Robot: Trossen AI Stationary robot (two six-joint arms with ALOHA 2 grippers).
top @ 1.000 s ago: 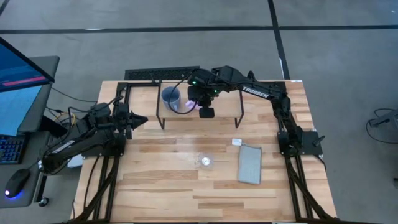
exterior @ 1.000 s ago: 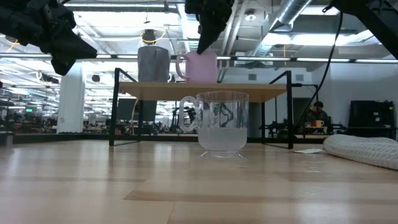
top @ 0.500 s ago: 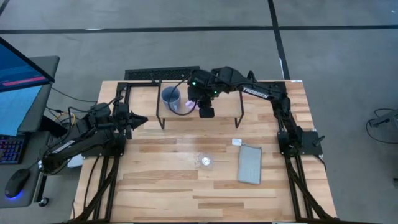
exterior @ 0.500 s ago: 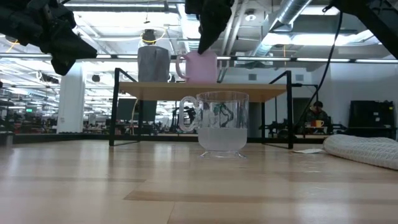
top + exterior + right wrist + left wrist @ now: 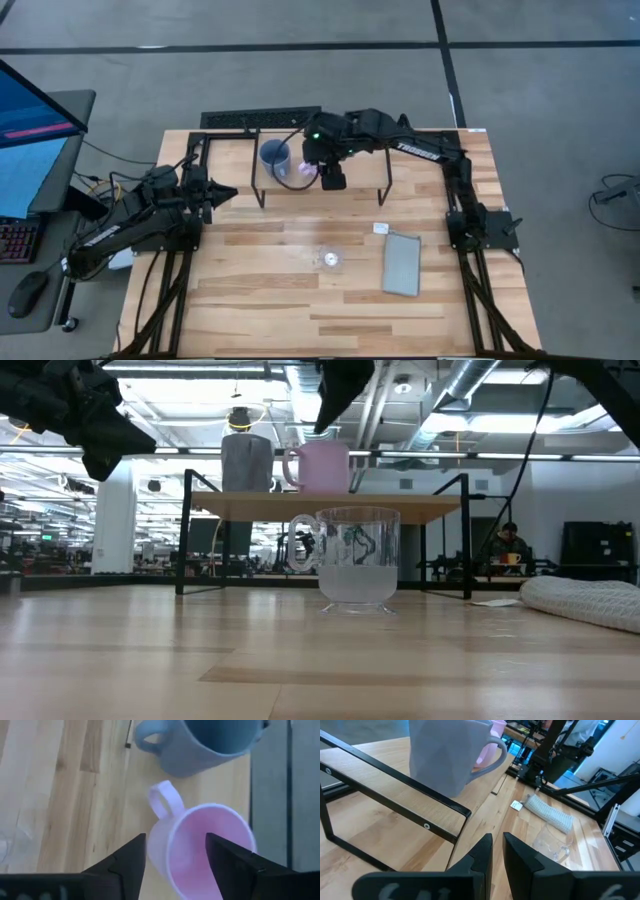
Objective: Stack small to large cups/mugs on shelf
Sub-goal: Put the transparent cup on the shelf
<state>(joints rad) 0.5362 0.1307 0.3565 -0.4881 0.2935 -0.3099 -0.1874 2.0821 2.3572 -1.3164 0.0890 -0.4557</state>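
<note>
The blue-grey mug and the pink mug stand upright side by side on their bases on the low wooden shelf at the table's far side. They also show in the low view: the blue-grey mug and the pink mug. The clear glass cup stands on the tabletop in front of the shelf. My right gripper is open just above the pink mug, touching nothing. My left gripper is shut and empty, at the table's left beside the shelf.
A flat grey pad and a small white tag lie on the table's right half. The shelf's black metal legs stand close before my left gripper. Bare tabletop lies near the front edge. A person sits far back in the room.
My right gripper has risen a little, off the pink mug's rim. The pink mug has stayed upright on the shelf.
</note>
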